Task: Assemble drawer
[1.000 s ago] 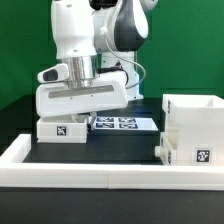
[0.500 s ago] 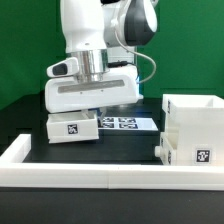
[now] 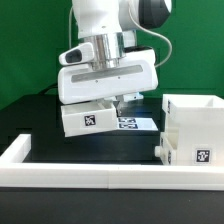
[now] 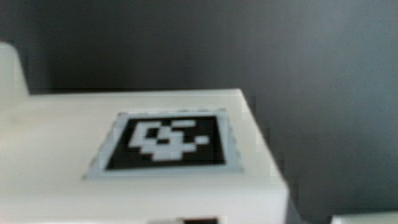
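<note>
My gripper (image 3: 107,100) is shut on a small white tray (image 3: 88,119) of the drawer and holds it above the black table, tilted, with its square marker facing the camera. The wrist view is filled by this tray (image 4: 107,190) and its marker (image 4: 169,140); my fingertips do not show clearly there. The tall open-faced box casing (image 3: 195,125) stands at the exterior view's right, apart from the held tray. A second small white part (image 3: 160,148), probably the other tray, sits against the casing's left side, mostly hidden.
A low white border wall (image 3: 100,176) runs along the front and the left of the table. The marker board (image 3: 138,122) lies flat behind the held tray. A green backdrop stands behind the arm.
The gripper has lifted the tray off the table and carried it toward the exterior view's right, nearer the casing. The tray now hangs tilted.
</note>
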`<state>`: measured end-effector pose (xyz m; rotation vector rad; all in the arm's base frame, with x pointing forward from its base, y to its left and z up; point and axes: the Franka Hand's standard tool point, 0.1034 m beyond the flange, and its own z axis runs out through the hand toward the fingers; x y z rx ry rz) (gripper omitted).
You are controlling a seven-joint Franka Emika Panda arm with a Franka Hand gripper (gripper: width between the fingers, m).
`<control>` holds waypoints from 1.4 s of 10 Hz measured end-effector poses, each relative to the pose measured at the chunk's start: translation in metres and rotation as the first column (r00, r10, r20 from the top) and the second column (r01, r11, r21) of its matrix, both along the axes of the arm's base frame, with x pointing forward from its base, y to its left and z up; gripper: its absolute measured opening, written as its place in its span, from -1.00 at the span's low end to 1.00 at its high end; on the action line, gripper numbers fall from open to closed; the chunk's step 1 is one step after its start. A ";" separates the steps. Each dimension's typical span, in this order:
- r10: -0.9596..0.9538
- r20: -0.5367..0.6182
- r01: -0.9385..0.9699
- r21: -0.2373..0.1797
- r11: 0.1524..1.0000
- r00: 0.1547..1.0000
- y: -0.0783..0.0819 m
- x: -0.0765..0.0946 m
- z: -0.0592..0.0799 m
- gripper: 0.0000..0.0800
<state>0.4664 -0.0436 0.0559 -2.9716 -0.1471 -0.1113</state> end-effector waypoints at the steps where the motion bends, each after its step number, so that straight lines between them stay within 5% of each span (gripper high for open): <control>1: 0.020 -0.002 -0.020 -0.001 1.000 1.000 0.000 -0.004 -0.003 -0.89; 4: 0.249 0.027 -0.248 -0.021 0.968 0.968 -0.003 -0.005 -0.006 -0.89; 7: 0.635 0.045 -0.633 -0.060 0.772 0.771 -0.009 0.012 -0.008 -0.89; 12: 0.843 0.060 -0.838 -0.099 0.537 0.534 -0.011 0.010 -0.011 -0.89; 14: 0.937 0.061 -0.928 -0.126 0.349 0.344 -0.013 0.014 -0.009 -0.89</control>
